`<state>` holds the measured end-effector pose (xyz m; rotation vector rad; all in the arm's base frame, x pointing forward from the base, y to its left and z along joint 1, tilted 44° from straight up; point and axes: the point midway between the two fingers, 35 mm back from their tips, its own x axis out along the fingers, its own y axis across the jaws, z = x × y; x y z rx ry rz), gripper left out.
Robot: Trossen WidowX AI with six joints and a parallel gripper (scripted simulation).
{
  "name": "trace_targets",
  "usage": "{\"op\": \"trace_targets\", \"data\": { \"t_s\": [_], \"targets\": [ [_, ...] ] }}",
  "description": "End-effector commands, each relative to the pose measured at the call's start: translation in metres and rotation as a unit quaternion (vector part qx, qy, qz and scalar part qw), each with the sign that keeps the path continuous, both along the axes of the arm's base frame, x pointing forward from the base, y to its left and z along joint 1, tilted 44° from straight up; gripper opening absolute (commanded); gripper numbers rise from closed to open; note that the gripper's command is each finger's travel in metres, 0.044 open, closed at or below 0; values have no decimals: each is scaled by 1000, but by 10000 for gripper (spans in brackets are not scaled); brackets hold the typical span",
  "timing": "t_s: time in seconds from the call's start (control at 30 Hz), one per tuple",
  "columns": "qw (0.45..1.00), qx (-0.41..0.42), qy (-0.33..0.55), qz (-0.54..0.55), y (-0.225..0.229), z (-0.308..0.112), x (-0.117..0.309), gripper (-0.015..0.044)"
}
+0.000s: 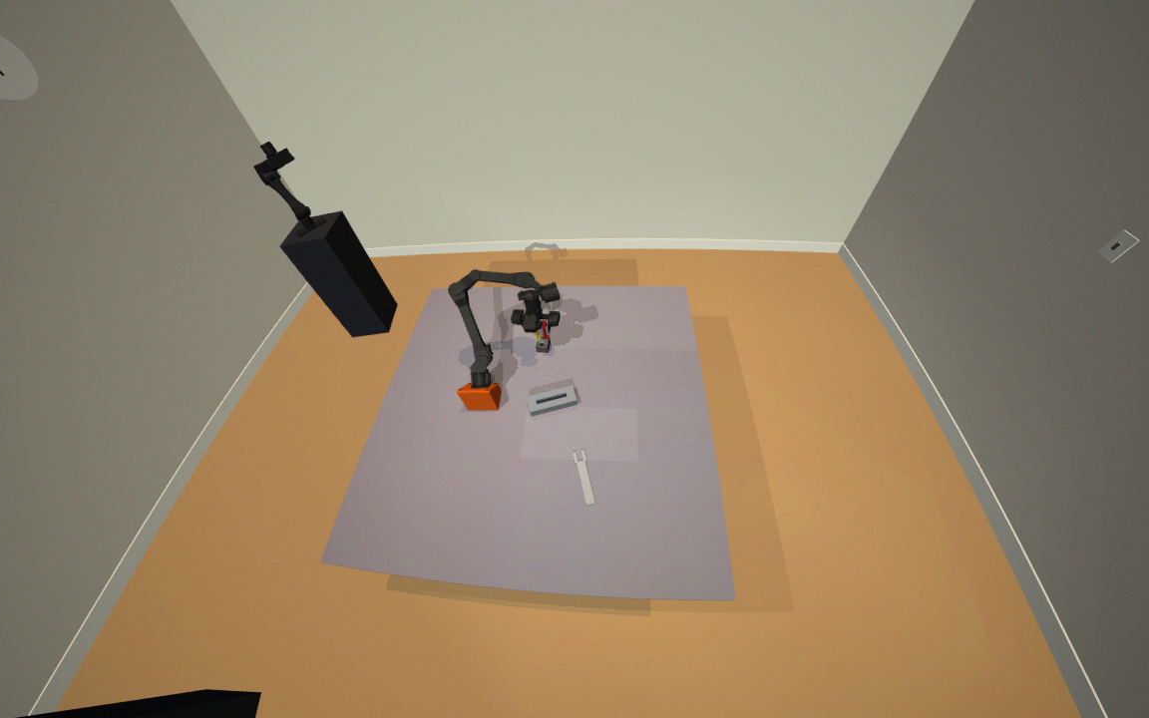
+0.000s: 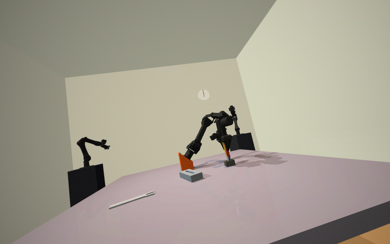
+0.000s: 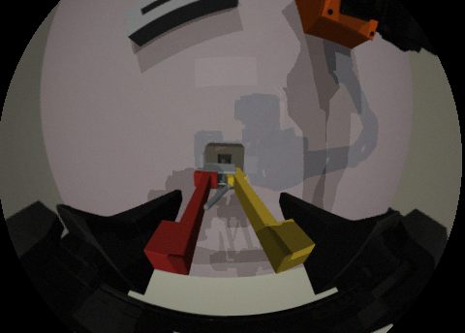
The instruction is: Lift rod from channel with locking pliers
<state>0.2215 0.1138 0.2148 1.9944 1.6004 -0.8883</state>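
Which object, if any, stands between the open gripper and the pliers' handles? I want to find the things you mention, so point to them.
Nothing visible: the red and yellow handles of the pliers [image 1: 545, 331] [image 2: 226, 150] [image 3: 258, 202] reach up between the fingers of the gripper [image 1: 541, 326] [image 2: 227, 149] [image 3: 232, 196].

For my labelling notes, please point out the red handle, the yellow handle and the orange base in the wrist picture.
Red handle [image 3: 195, 217]: wrist view, its long shaft.
Yellow handle [image 3: 254, 202]: wrist view, its long shaft.
Orange base [image 3: 317, 18]: wrist view, its side.

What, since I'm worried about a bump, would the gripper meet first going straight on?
Probably the pliers' red and yellow handles, which stand between the open gripper's fingers. The holster lies beyond; finger clearance there is unclear.
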Motion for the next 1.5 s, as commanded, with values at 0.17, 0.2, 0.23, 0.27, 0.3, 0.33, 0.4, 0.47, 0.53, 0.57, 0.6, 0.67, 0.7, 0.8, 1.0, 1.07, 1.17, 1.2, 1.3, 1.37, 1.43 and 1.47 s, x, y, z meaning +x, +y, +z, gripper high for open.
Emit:
{"op": "trace_targets", "data": {
  "t_s": [0.17, 0.2, 0.23, 0.27, 0.3, 0.33, 0.4, 0.47, 0.53, 0.57, 0.6, 0.67, 0.7, 0.8, 1.0, 1.07, 1.17, 1.2, 1.3, 1.37, 1.43, 1.47],
  "targets": [
    [1000, -1, 0, -2, 0, 0, 0, 405],
    [1000, -1, 0, -2, 0, 0, 0, 404],
    [1000, -1, 0, -2, 0, 0, 0, 403],
    [1000, -1, 0, -2, 0, 0, 0, 401],
    [1000, -1, 0, -2, 0, 0, 0, 400],
    [1000, -1, 0, -2, 0, 0, 0, 399],
    [1000, -1, 0, -2, 0, 0, 0, 396],
    [1000, -1, 0, -2, 0, 0, 0, 393],
    [1000, -1, 0, -2, 0, 0, 0, 391],
    [1000, -1, 0, -2, 0, 0, 0, 389],
    [1000, -1, 0, -2, 0, 0, 0, 388],
    [1000, -1, 0, -2, 0, 0, 0, 385],
    [1000, -1, 0, -2, 0, 0, 0, 384],
    [1000, -1, 0, -2, 0, 0, 0, 380],
    [1000, -1, 0, -2, 0, 0, 0, 372],
    [1000, -1, 0, -2, 0, 0, 0, 369],
    [1000, -1, 0, -2, 0, 0, 0, 365],
    [1000, -1, 0, -2, 0, 0, 0, 364],
    [1000, -1, 0, -2, 0, 0, 0, 360],
    [1000, -1, 0, -2, 0, 0, 0, 357],
    [1000, -1, 0, -2, 0, 0, 0, 355],
    [1000, -1, 0, -2, 0, 0, 0, 353]
  ]
}}
